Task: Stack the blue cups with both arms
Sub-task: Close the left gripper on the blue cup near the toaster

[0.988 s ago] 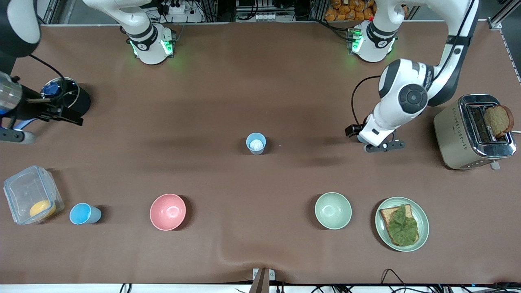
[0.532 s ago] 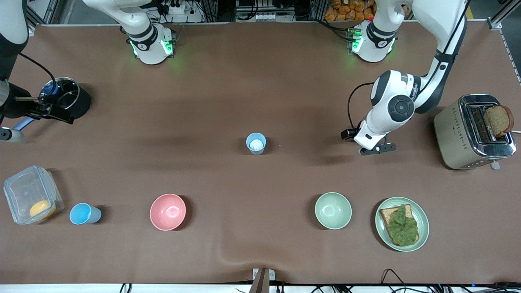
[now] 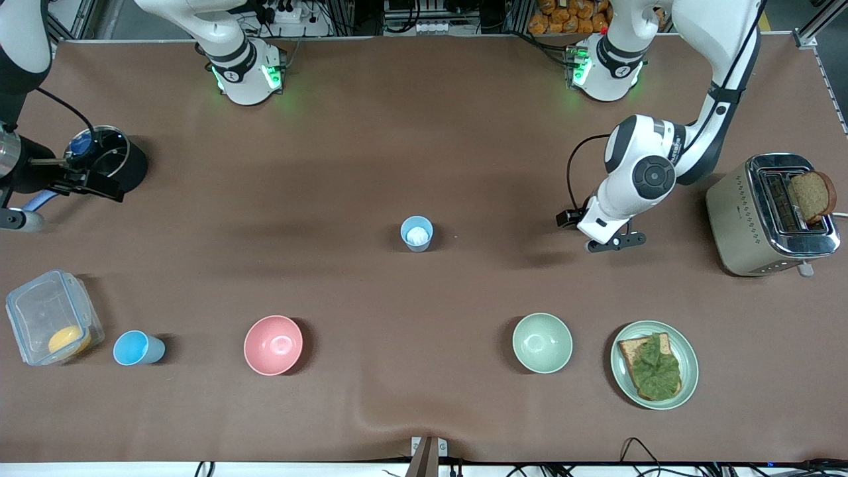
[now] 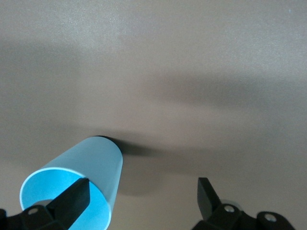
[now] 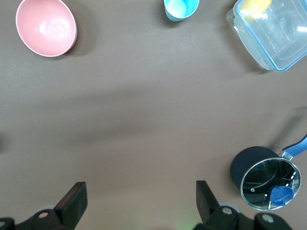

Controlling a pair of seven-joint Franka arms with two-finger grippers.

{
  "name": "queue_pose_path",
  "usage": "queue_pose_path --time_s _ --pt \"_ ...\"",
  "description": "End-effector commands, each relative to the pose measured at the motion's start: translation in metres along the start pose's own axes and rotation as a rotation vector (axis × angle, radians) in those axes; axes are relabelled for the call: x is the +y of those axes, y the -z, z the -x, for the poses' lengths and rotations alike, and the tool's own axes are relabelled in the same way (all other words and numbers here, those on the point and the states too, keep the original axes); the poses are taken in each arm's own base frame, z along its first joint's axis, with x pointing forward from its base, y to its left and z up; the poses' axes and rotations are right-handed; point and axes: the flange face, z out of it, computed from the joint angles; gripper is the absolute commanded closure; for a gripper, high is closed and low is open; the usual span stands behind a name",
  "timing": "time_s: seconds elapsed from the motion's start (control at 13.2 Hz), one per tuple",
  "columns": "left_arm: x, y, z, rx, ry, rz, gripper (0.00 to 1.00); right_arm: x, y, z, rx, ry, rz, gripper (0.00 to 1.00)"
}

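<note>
A pale blue cup [image 3: 416, 233] with a white spot inside stands upright mid-table. A brighter blue cup [image 3: 136, 348] stands near the front camera at the right arm's end, beside a clear box; it also shows in the right wrist view [image 5: 181, 8]. My left gripper [image 3: 613, 242] is open. Its wrist view shows the gripper [image 4: 144, 187] with one finger [image 4: 72, 201] over the mouth of another bright blue cup [image 4: 91, 165], which the arm hides in the front view. My right gripper [image 3: 93, 185] is open and empty [image 5: 140, 186] beside a black pot.
A black pot with a glass lid [image 3: 109, 159] stands by the right gripper. A clear lidded box [image 3: 50, 318], a pink bowl [image 3: 273, 344], a green bowl [image 3: 542, 342] and a plate with toast [image 3: 654, 364] line the camera side. A toaster [image 3: 768, 215] stands at the left arm's end.
The left arm dropped and shifted slightly toward mid-table, then held still. The right arm stayed nearly still by the pot.
</note>
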Motion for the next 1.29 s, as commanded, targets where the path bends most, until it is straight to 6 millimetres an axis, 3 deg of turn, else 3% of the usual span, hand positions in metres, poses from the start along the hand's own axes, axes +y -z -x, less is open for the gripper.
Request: queue_pose_path --time_s 0.0,0.46,0.99,1.06,1.14,1.22 --pt "-0.004 0.007 0.005 -0.016 0.015 -0.02 0.0 0.0 0.004 0.004 0.009 0.018 0.016 0.0" --pt "-0.006 0.023 0.005 -0.048 0.012 -0.042 0.0 0.003 0.003 0.003 0.008 0.032 0.011 0.0" --pt "-0.013 -0.008 0.003 -0.073 0.028 -0.044 0.0 -0.001 0.003 0.005 0.002 0.034 0.012 0.0" --pt "-0.013 -0.011 0.002 -0.075 0.03 -0.044 0.06 0.0 0.003 0.004 0.002 0.03 0.012 0.0" --pt "-0.013 -0.013 0.001 -0.076 0.03 -0.044 0.41 -0.002 0.003 0.005 0.001 0.03 0.012 0.0" --pt "-0.012 -0.013 0.0 -0.076 0.03 -0.044 0.64 -0.002 0.003 0.005 0.001 0.029 0.012 0.0"
